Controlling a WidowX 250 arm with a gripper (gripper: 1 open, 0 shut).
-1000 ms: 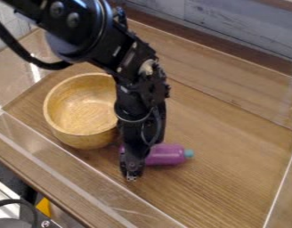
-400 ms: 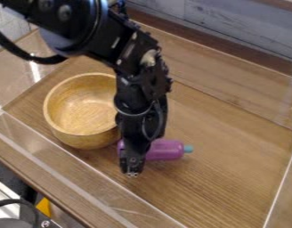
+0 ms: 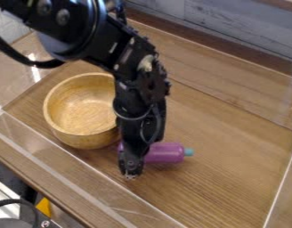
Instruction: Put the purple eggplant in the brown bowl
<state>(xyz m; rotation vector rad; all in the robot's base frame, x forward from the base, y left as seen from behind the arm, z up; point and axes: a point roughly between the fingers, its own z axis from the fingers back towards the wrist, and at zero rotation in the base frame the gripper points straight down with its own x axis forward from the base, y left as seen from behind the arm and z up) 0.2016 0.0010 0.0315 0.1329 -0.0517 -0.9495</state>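
Now the end effector (image 3: 132,163) stands at the purple eggplant (image 3: 167,153), right of the brown bowl (image 3: 77,109); its grip is unclear. Next: lift, carry left.

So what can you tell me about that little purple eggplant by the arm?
The purple eggplant is a small, glossy toy, plastic by its look, rounded and elongated, with a teal-green stem tip pointing right. It lies on its side on the wooden table, just right of the brown bowl and outside it. The arm's fingers come straight down over its left end, hiding that part; whether they grip it is unclear.
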